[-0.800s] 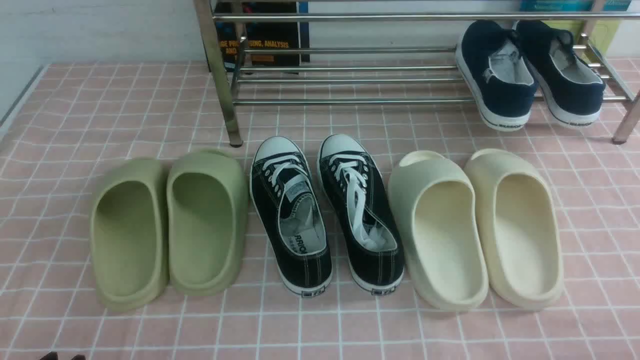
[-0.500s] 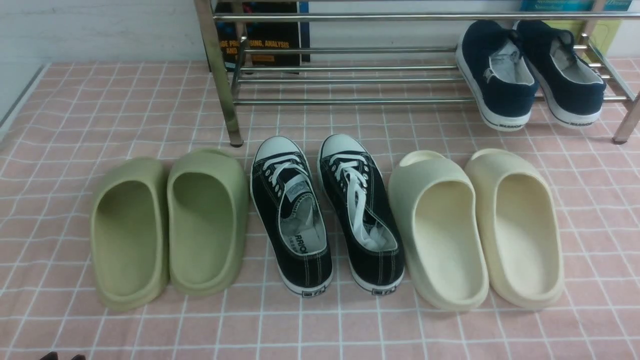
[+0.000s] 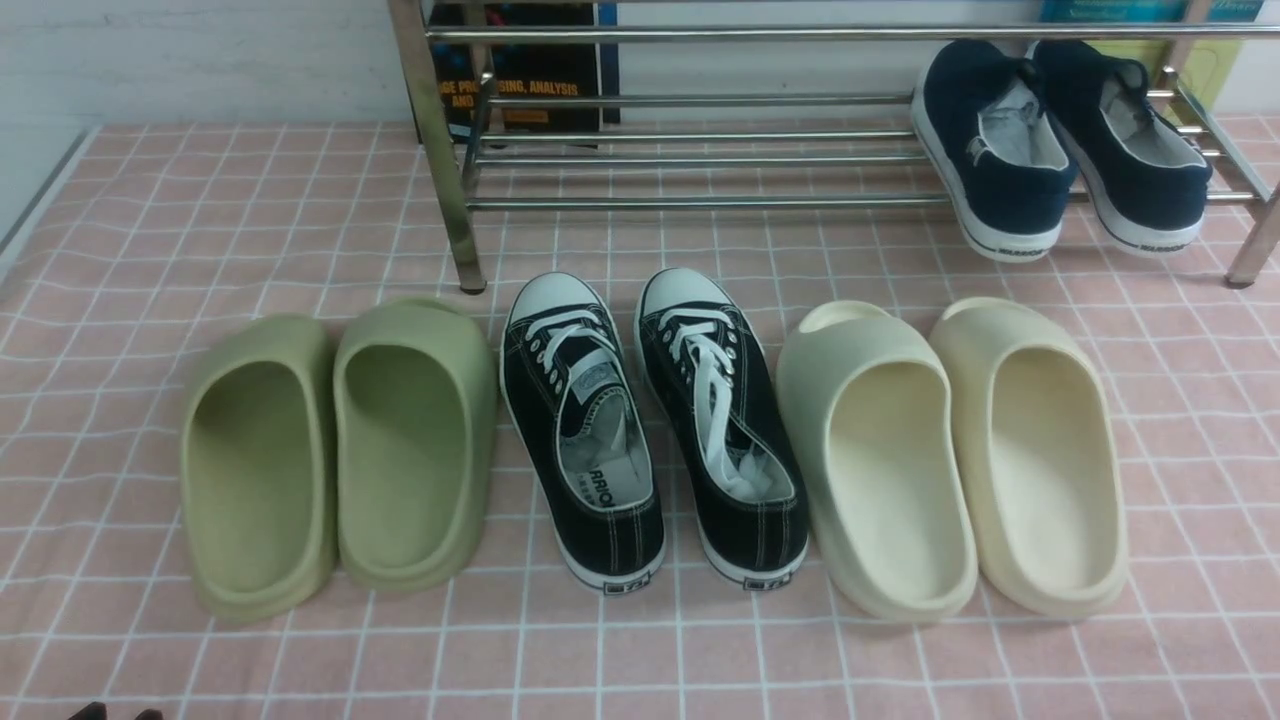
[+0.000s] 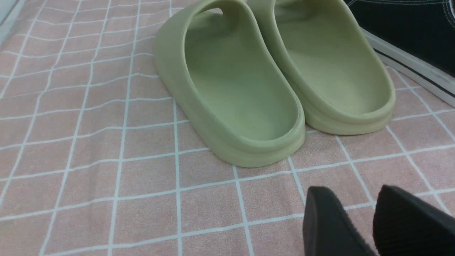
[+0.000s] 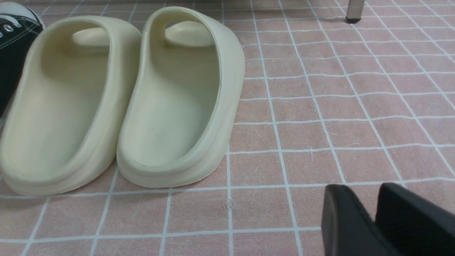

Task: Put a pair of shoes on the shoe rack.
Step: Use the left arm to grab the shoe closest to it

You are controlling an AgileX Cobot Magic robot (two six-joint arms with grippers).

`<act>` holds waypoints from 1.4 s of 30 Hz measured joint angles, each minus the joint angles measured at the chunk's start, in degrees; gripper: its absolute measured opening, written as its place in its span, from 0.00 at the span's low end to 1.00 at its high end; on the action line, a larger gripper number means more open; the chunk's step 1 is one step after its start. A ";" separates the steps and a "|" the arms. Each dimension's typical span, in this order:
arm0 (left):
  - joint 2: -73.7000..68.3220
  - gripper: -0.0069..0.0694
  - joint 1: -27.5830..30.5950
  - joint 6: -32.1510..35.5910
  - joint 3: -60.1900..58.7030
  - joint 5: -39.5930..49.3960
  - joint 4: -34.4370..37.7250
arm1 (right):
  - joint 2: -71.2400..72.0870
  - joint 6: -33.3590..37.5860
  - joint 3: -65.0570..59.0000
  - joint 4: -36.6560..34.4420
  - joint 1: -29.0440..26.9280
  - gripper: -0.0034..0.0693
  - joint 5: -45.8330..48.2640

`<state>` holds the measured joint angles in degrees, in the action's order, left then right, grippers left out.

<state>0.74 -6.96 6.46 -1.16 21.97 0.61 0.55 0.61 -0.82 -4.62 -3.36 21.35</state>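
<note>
Two sneakers between green slides and cream slides; left end effector, right end effector part open.

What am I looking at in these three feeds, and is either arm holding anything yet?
It is a two-armed robot. The wide picture looks forward from between the arms; the other two come from wrist cameras. On the pink checked cloth lie green slides, the black sneakers and cream slides; navy shoes sit on the steel shoe rack. The left end effector faces the green slides, the right end effector the cream ones. Both are empty and part open.
</note>
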 joint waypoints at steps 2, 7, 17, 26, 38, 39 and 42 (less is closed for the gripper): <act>0.00 0.40 0.00 0.02 0.00 0.00 -0.22 | 0.00 0.00 0.00 0.00 0.00 0.27 0.00; 0.00 0.40 0.00 0.02 0.00 -0.05 -0.61 | 0.00 0.00 0.00 0.00 0.00 0.27 0.00; 0.00 0.40 0.00 -0.72 -0.53 -14.94 -0.61 | 0.00 0.00 0.00 0.00 0.00 0.29 0.00; 0.00 0.40 0.00 -4.81 -0.53 -43.88 0.46 | 0.00 0.00 0.00 0.00 0.00 0.32 0.00; -11.01 0.14 0.00 -23.59 23.53 -26.60 -4.98 | 0.00 0.00 0.00 0.05 0.00 0.33 0.00; -15.78 0.11 0.00 -21.95 27.54 -20.58 -5.98 | 0.00 0.00 0.00 0.05 0.00 0.33 0.00; -25.07 0.09 0.00 -20.07 31.88 -13.69 -6.85 | 0.00 0.00 0.00 0.05 0.00 0.33 0.00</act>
<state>-24.33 -6.96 -13.61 30.72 8.28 -6.24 0.55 0.61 -0.82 -4.57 -3.36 21.35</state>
